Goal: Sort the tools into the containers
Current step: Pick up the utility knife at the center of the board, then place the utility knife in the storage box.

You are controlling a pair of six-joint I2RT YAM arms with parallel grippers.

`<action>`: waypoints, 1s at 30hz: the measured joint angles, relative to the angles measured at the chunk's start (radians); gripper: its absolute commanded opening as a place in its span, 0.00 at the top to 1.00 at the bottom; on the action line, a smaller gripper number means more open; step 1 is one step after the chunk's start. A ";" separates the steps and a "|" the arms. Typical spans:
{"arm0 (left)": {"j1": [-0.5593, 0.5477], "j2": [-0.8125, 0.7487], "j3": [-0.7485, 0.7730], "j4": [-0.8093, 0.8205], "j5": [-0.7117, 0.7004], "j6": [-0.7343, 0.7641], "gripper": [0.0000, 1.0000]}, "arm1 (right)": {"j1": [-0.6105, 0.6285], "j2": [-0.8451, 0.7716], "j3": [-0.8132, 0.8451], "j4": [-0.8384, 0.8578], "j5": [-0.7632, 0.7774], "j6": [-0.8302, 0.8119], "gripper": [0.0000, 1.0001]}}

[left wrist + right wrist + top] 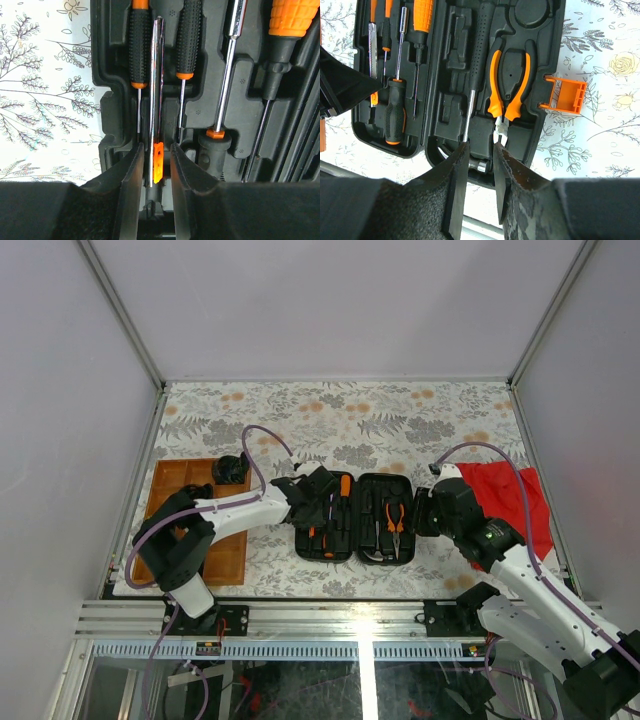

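The case (372, 502) lies open at the middle of the tabletop (400, 420). The tray (165, 480) sits at its 9 o'clock and a red cloth (505, 490) at its 3 o'clock.

The left pincer (157, 147) hangs over the case's left half. Its jaws stand narrowly apart astride a slim steel tool (158, 75) that lies in its slot. The jaws have closed on the tool, so the pincer grasps it. In the left wrist view, one black-handled driver (139, 45) lies at the tool's 9 o'clock and a second (189, 40) at its 3 o'clock, both seated in the case.

The right pincer (481, 146) hovers just beside the case's right edge, jaws parted and empty. Between its fingers (457, 185) the hammer (479, 55) head shows below. The pliers (512, 75) lie at the hammer's 3 o'clock, and both sit in their moulded beds. The orange latch (566, 96) juts from the case's 3 o'clock edge in that view.
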 measured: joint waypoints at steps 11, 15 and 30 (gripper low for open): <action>-0.001 -0.002 0.000 -0.001 -0.006 0.002 1.00 | 0.000 0.002 -0.001 0.000 0.000 0.000 0.65; -0.002 -0.008 0.002 -0.008 -0.006 0.005 1.00 | 0.000 0.002 -0.001 0.000 0.000 0.000 0.65; -0.003 -0.018 0.024 -0.026 -0.019 0.012 0.86 | 0.000 0.009 -0.001 0.001 -0.009 0.000 0.65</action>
